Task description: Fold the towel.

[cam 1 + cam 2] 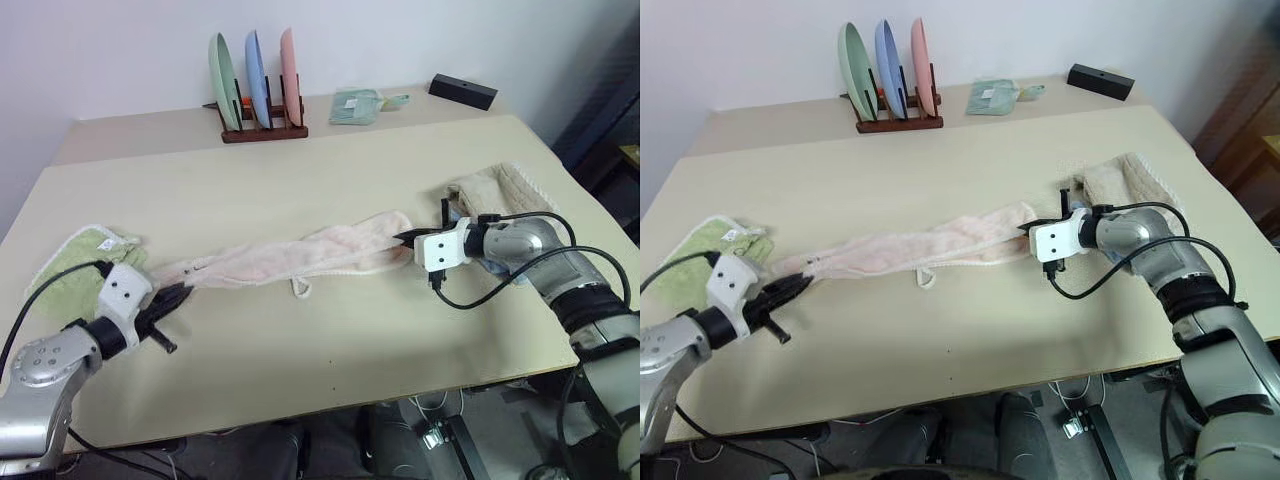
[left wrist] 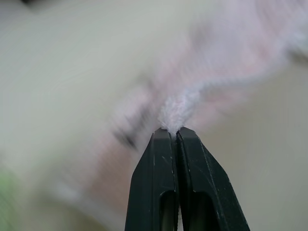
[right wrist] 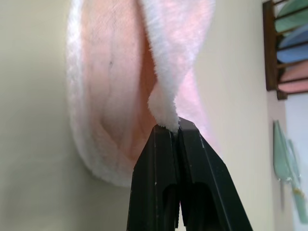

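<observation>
The pale pink towel (image 1: 300,255) with white trim is stretched in a long bunched strip across the middle of the table, a small loop (image 1: 301,288) hanging off its near edge. My left gripper (image 1: 178,295) is shut on the towel's left end; the left wrist view shows the cloth (image 2: 175,108) pinched between the black fingertips. My right gripper (image 1: 408,238) is shut on the towel's right end, where the right wrist view shows a white-trimmed corner (image 3: 163,103) caught between the fingers (image 3: 202,192).
A light green towel (image 1: 75,265) lies at the table's left edge beside my left arm. A beige towel (image 1: 495,190) lies behind my right wrist. At the back stand a wooden rack of plates (image 1: 258,85), a small green cloth (image 1: 358,105) and a black box (image 1: 463,91).
</observation>
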`<state>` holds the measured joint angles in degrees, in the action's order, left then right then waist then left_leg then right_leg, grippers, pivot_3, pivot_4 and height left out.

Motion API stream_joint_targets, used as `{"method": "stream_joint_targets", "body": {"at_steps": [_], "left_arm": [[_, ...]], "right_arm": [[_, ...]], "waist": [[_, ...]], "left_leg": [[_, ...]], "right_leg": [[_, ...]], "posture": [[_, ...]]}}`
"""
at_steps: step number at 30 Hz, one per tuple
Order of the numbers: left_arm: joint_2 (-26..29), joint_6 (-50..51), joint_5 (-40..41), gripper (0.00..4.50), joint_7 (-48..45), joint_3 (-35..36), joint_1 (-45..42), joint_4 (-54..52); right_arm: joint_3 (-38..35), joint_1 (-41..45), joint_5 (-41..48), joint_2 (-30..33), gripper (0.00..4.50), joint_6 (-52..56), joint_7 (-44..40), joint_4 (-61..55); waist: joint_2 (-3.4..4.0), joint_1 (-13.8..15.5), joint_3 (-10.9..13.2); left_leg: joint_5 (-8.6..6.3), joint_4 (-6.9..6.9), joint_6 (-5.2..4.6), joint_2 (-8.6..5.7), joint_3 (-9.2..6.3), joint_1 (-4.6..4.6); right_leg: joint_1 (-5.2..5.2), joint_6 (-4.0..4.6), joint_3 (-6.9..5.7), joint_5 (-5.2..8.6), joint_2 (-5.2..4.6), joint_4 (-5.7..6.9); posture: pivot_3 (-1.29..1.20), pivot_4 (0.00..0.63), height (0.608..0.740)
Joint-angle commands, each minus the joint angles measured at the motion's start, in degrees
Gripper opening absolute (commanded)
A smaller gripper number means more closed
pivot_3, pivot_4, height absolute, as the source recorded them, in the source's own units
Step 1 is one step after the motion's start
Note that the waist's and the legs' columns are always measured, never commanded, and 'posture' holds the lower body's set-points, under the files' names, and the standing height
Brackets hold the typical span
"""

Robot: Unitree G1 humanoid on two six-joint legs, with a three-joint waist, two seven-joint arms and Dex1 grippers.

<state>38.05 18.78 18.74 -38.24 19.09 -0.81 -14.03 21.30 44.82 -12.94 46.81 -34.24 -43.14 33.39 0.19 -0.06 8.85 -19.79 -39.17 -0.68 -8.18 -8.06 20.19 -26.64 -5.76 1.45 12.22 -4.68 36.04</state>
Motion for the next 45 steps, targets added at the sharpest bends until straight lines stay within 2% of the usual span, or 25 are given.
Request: {"method": "stream_joint_targets", "body": {"at_steps": [1, 5, 9, 11, 14, 17, 21, 25, 27, 29, 32, 35, 39, 45], "left_arm": [[1.12, -5.42, -4.98, 0.00, 6.96, -0.75, -17.00, 11.18], [2.33, -13.17, -10.96, 0.00, 13.86, -2.58, -37.59, 28.75], [2.51, -17.79, -12.43, 0.00, 15.05, -3.15, -43.59, 35.62], [3.97, -18.11, -10.98, 0.00, 12.70, -2.93, -46.77, 35.20], [6.21, -15.20, -7.85, 0.00, 6.63, -2.07, -39.94, 28.43], [7.92, -10.62, -3.53, 0.00, 1.54, -0.08, -28.79, 19.20], [10.25, -0.10, 5.17, 0.00, -6.44, 5.26, -8.65, 2.86], [11.97, 6.59, 8.57, 0.00, -11.14, 8.95, 7.09, -6.93], [12.04, 8.91, 8.66, 0.00, -12.14, 9.49, 13.77, -10.33], [11.70, 10.22, 8.95, 0.00, -12.29, 9.77, 17.40, -12.29], [11.08, 13.33, 11.97, 0.00, -14.43, 12.20, 23.19, -14.45], [11.02, 13.48, 12.17, 0.00, -15.32, 12.75, 25.83, -15.51], [8.58, 9.41, 8.57, 0.00, -9.61, 11.12, 18.89, -9.79], [6.33, 5.66, 4.01, 0.00, -4.49, 6.84, 6.93, 0.51]], "right_arm": [[-3.48, 10.72, -7.79, -0.81, 0.01, 3.07, 11.12, 4.17], [-2.94, 22.99, -14.16, -2.30, 0.01, 3.25, 22.11, 12.74], [-2.46, 26.57, -16.14, -2.75, 0.01, 1.48, 25.85, 16.72], [-4.40, 28.22, -13.40, -1.99, 0.01, 0.00, 23.54, 14.80], [-6.78, 23.98, -6.17, -0.99, 0.01, -0.76, 15.34, 8.38], [-8.74, 15.85, 2.53, 0.23, 0.01, 2.52, 5.28, -1.75], [-10.27, -0.84, 15.36, 6.39, 0.01, 14.84, -11.16, -20.29], [-12.21, -11.34, 22.06, 9.86, 0.01, 26.24, -18.28, -32.41], [-12.50, -15.37, 24.70, 11.05, 0.01, 31.50, -20.91, -36.95], [-12.99, -18.50, 26.87, 12.29, 0.01, 35.92, -23.20, -40.75], [-14.25, -24.30, 29.35, 16.77, 0.01, 41.48, -28.10, -45.69], [-15.59, -24.55, 29.99, 17.21, 0.01, 43.10, -28.92, -46.88], [-14.21, -17.04, 24.93, 12.16, 0.01, 39.40, -25.91, -40.82], [-10.40, -5.85, 15.17, 3.91, 0.01, 29.04, -21.52, -22.88]], "waist": [[-0.01, 0.38, 0.00], [-0.06, 0.43, -0.01], [-0.14, -0.89, -0.08], [-0.19, -1.35, -0.04], [-0.18, -2.72, -0.05], [-0.10, -4.08, -0.10], [-0.09, -4.06, -0.08], [-0.04, -2.96, 0.02], [0.02, -1.96, 0.05], [0.08, -0.61, 0.08], [0.06, 1.15, 0.08], [0.05, 1.67, 0.07], [0.05, 2.20, 0.07], [-0.04, 2.17, 0.02]], "left_leg": [[0.03, -0.02, 0.05, 0.00, 0.01, 0.01], [0.04, 0.05, 0.07, -0.01, 0.02, 0.24], [0.04, 0.10, 0.05, -0.04, 0.05, 0.24], [0.01, 0.11, 0.00, -0.10, 0.06, 0.34], [0.02, -0.13, -0.01, -0.12, 0.08, 1.15], [0.02, -0.05, -0.01, -0.06, 0.09, 1.16], [0.01, 0.01, -0.01, -0.02, 0.10, 1.18], [-0.01, -0.01, -0.04, -0.05, 0.17, 1.26], [-0.01, -0.02, -0.04, -0.03, 0.25, 0.90], [-0.10, 0.12, -0.16, 0.01, 0.25, 0.02], [-0.23, 0.04, -0.37, 0.05, 0.24, -0.28], [-0.28, -0.03, -0.46, 0.03, 0.30, -0.25], [-0.26, -0.04, -0.43, 0.05, 0.37, -0.28], [-0.23, -0.01, -0.37, 0.08, 0.36, -0.23]], "right_leg": [[-0.02, 0.05, -0.01, -0.04, 0.01, 0.01], [-0.30, 0.07, -0.06, -0.06, -0.01, -0.02], [-0.45, 0.07, -0.43, -0.06, -0.22, -0.03], [-0.57, 0.07, -0.62, -0.06, -0.31, -0.04], [-1.34, 0.07, -0.65, -0.06, -0.37, 0.04], [-1.47, 0.07, -0.64, -0.06, -0.37, 0.13], [-1.54, 0.08, -0.56, -0.06, -0.31, 0.11], [-1.48, 0.13, -0.54, -0.09, -0.33, 0.13], [-1.08, 0.21, -0.49, -0.20, -0.30, 0.07], [-0.21, 0.21, -0.50, -0.20, -0.28, -0.08], [0.24, 0.19, -0.56, -0.20, -0.26, -0.34], [0.35, 0.01, -0.54, -0.32, -0.27, -0.63], [0.36, -0.01, -0.53, -0.38, -0.26, -0.67], [0.29, 0.02, -0.56, -0.41, -0.23, -0.71]], "posture": [[0.00, 0.150, 0.740], [0.00, 0.150, 0.740], [0.00, 0.150, 0.740], [0.00, 0.150, 0.740], [0.00, 0.150, 0.740], [0.00, 0.150, 0.740], [0.00, 0.150, 0.740], [0.00, 0.150, 0.740], [0.00, 0.150, 0.740], [0.00, 0.150, 0.740], [0.00, 0.150, 0.740], [0.00, 0.150, 0.740], [0.00, 0.150, 0.740], [0.00, 0.150, 0.740]]}}
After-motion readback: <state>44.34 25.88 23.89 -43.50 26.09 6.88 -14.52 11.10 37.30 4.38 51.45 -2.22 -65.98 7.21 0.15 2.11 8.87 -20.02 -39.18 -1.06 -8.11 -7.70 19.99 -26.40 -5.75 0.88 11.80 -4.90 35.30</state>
